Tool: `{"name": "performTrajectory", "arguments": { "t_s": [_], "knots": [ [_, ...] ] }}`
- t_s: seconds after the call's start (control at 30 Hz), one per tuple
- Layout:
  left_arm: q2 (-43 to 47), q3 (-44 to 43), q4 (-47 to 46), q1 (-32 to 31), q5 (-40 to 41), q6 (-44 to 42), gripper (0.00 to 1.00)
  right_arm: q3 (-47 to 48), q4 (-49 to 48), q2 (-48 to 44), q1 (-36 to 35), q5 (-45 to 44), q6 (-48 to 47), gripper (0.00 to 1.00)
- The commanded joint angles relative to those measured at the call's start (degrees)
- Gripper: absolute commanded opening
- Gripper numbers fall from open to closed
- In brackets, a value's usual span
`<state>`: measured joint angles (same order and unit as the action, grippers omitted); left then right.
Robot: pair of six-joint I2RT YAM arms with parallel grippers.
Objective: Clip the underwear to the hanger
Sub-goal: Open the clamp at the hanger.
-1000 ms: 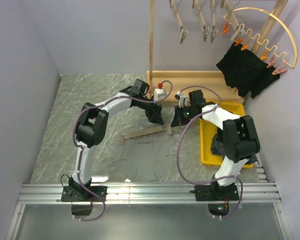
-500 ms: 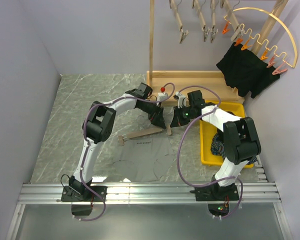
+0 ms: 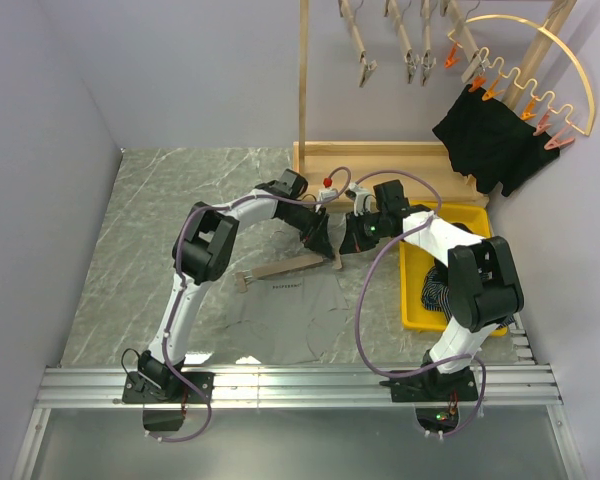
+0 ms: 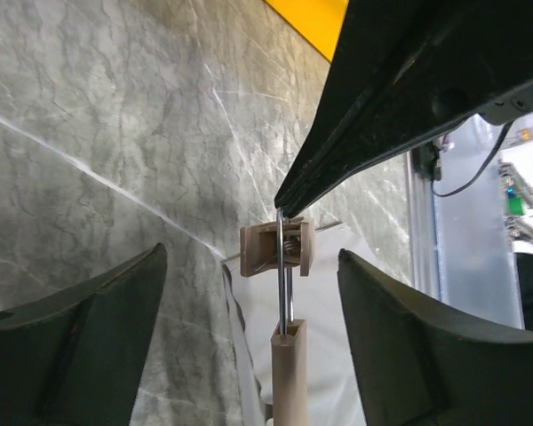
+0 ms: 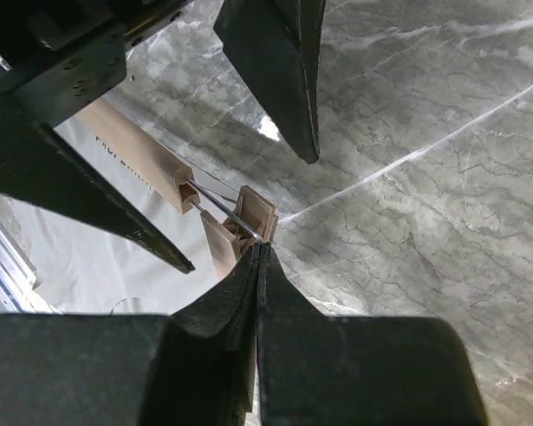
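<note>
Okay so, since a second ago the left arm's elbow has swung in toward the middle, and the left gripper (image 3: pixel 320 238) has slid right up against the right gripper (image 5: pixel 261 250). The left fingers are spread wide, one on each side of the boxy wooden clip (image 4: pixel 275 250), not touching it. The right one is pinched fully together, tips on the clip's thin metal wire. One wooden clip hanger (image 3: pixel 285 267) lies along the top edge of one smooth grey underwear (image 3: pixel 280 318), flat on the veined marble table (image 3: pixel 150 220). One yellow bin (image 3: pixel 412 300), one black pair (image 3: pixel 485 140) hanging at the back.
</note>
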<state>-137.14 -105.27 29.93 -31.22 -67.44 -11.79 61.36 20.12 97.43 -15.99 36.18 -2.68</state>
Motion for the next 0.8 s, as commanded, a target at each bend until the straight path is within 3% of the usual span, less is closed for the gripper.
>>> {"name": "performTrajectory", "arguments": {
  "t_s": [0.0, 0.1, 0.37, 0.7, 0.77],
  "knots": [
    [0.0, -2.1, -0.7, -0.3, -3.4, 1.6, 0.81, -0.5, -1.8, -2.6, -0.5, 0.0, -1.0, 0.0],
    [-0.2, -2.2, -1.0, -0.4, -4.1, 2.3, 0.77, -0.8, -1.8, -2.8, -0.5, 0.2, -1.1, 0.0],
    [-0.2, -1.4, -4.2, -0.3, -5.3, 6.1, 0.76, -1.1, -2.0, -2.8, -0.6, 0.4, -1.1, 0.0],
    [-0.9, -2.0, -4.5, -0.3, -5.5, 7.3, 0.52, -1.2, -2.0, -3.0, -0.6, 0.4, -1.2, 0.0],
    [-1.0, -2.0, -4.4, -0.4, -5.4, 7.2, 0.52, -1.1, -2.0, -2.9, -0.6, 0.4, -1.2, 0.0]
  ]
}}
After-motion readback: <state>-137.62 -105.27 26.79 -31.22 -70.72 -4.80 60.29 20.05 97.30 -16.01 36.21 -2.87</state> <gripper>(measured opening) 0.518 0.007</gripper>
